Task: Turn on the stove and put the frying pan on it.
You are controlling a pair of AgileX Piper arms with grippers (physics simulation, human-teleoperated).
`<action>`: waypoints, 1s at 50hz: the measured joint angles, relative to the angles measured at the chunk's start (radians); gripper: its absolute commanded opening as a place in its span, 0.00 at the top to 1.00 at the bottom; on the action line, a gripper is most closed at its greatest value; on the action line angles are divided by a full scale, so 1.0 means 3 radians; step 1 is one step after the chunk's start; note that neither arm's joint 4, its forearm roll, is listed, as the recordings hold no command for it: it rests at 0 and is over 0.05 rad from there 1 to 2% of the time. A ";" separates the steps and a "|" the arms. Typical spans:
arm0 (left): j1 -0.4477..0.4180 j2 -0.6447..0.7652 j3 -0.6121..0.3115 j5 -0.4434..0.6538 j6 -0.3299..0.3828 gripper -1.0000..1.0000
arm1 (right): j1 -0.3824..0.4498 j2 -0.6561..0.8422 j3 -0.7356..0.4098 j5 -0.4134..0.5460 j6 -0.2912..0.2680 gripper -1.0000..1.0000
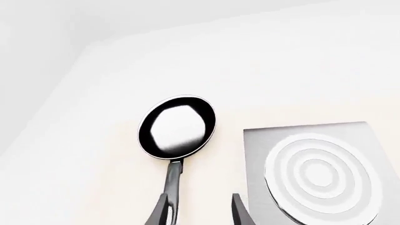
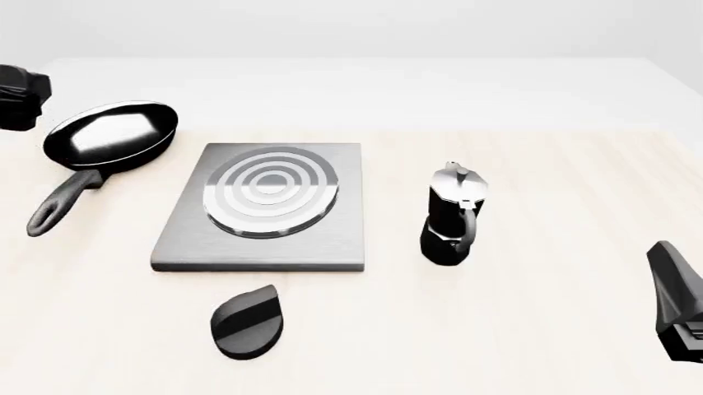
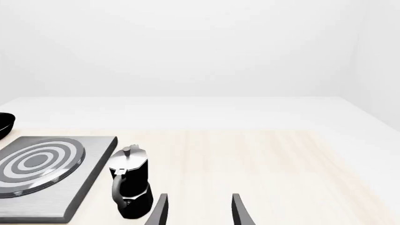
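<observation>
The frying pan (image 2: 110,133) lies on the table at the left, its glossy inside up and its long handle (image 2: 58,206) pointing toward the near left. The stove's grey plate (image 2: 263,210) with ring burner sits at the centre, bare. Its black teardrop knob (image 2: 249,322) lies in front of it. In the left wrist view my left gripper (image 1: 200,213) is open and empty, held above the table just behind the pan's handle (image 1: 172,180), with the pan (image 1: 177,126) ahead and the stove (image 1: 322,173) beside it. My right gripper (image 3: 198,212) is open and empty, near the moka pot.
A small black-and-silver moka pot (image 2: 453,216) stands upright right of the stove; it also shows in the right wrist view (image 3: 130,186). Part of my left arm (image 2: 18,95) shows at the left edge, part of my right arm (image 2: 679,300) at the near right.
</observation>
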 measured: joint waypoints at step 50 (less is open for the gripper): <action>0.0440 0.1238 -0.0380 -0.0467 0.0211 0.00 | 0.0000 0.0000 0.0000 0.0000 0.0000 0.00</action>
